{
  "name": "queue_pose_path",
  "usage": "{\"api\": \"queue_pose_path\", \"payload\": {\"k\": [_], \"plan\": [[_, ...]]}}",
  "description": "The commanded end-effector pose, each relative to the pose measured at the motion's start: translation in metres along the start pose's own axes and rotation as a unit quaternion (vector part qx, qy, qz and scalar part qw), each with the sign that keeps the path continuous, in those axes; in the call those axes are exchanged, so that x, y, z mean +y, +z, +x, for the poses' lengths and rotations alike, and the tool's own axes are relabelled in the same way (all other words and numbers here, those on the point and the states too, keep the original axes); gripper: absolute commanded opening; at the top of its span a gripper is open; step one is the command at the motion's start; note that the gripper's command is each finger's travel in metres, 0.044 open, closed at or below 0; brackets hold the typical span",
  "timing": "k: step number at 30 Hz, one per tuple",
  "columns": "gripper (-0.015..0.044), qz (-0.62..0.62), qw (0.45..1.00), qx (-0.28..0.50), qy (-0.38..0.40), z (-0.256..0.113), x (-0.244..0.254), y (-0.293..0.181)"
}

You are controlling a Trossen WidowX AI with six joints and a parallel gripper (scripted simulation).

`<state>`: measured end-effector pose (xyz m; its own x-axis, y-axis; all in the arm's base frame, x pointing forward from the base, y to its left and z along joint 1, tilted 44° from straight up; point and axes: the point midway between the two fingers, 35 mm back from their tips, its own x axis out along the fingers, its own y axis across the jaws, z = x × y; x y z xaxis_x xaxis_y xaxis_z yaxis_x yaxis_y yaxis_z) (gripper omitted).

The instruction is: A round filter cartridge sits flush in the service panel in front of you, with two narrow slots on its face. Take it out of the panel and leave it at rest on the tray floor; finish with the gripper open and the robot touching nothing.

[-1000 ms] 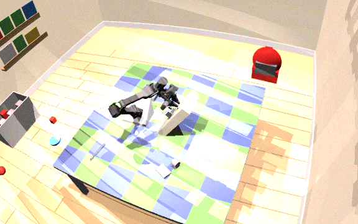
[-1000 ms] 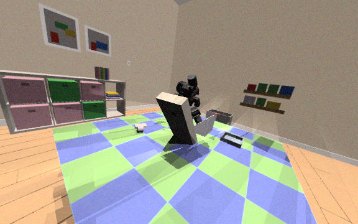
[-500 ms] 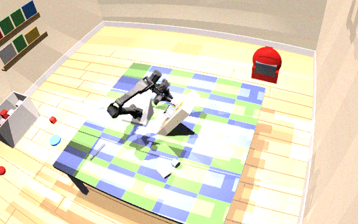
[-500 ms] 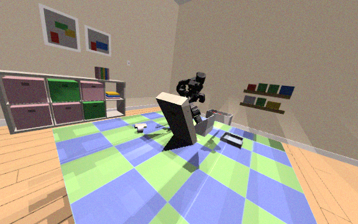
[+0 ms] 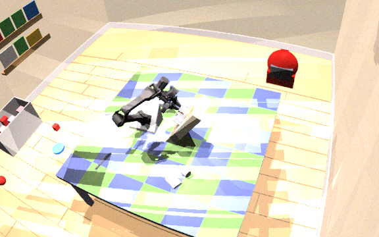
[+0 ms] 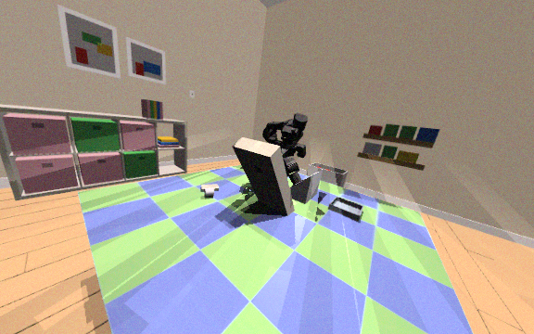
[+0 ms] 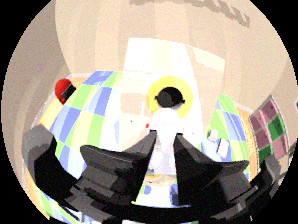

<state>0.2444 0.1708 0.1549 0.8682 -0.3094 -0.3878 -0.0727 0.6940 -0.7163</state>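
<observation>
The service panel (image 5: 185,128) (image 6: 262,178) (image 7: 150,57) stands tilted on the table. In the wrist view a yellow ring (image 7: 170,81) surrounds a dark round opening in its face. The white round cartridge (image 7: 165,120) is out of that opening, in front of the face. My gripper (image 7: 165,134) is shut on the cartridge, with a black fingertip at each side of it. The slots are not visible. In the exterior view the panel hides the gripper. The shallow dark-rimmed tray (image 6: 347,213) lies on the table, away from the panel and beyond the arm's base.
An upright grey plate (image 6: 308,187) stands beside the arm's base. A small white block (image 5: 174,181) and a short cylinder (image 5: 186,174) lie on the checkered table at the panel's other side. The panel's tilted body rises close to the gripper.
</observation>
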Motion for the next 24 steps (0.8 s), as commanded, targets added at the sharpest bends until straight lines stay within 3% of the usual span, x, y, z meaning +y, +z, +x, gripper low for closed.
{"api": "queue_pose_path", "payload": {"k": [1, 12, 16, 24], "plan": [[0.0, 0.004, 1.0, -0.002, -0.003, 0.001, 0.0, -0.014], [0.0, 0.003, 1.0, -0.002, -0.003, 0.006, 0.001, -0.047], [0.0105, -0.001, 1.0, 0.001, 0.0, 0.005, 0.001, -0.04], [0.0114, -0.001, 1.0, 0.001, 0.0, 0.005, 0.001, -0.04]]}}
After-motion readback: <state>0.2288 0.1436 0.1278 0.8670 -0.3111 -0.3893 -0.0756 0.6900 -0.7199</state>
